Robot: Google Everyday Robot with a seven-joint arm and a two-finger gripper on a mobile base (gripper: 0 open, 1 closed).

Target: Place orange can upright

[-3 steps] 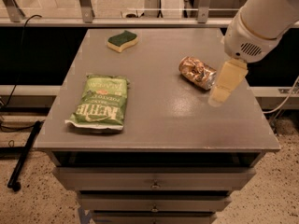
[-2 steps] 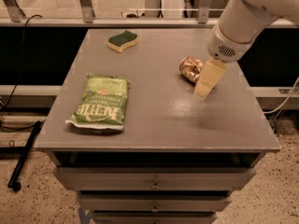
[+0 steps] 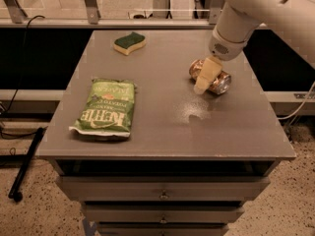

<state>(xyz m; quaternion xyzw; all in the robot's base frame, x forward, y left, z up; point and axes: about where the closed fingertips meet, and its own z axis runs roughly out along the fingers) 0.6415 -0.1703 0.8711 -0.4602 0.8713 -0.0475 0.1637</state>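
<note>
The orange can [image 3: 218,80] lies on its side on the grey table [image 3: 162,132], right of centre, its silver end pointing right and toward me. My gripper [image 3: 203,82] hangs from the white arm that comes in from the upper right. It is in front of the can's left half, just above or at it, and hides the middle of the can.
A green chip bag [image 3: 107,107] lies flat on the table's left side. A yellow-and-green sponge [image 3: 129,43] sits at the back left. The table's right edge is close to the can. Drawers are below the front edge.
The arm has swung left and toward the back, bringing the gripper from the can's right side to over its left half. The can has not moved.
</note>
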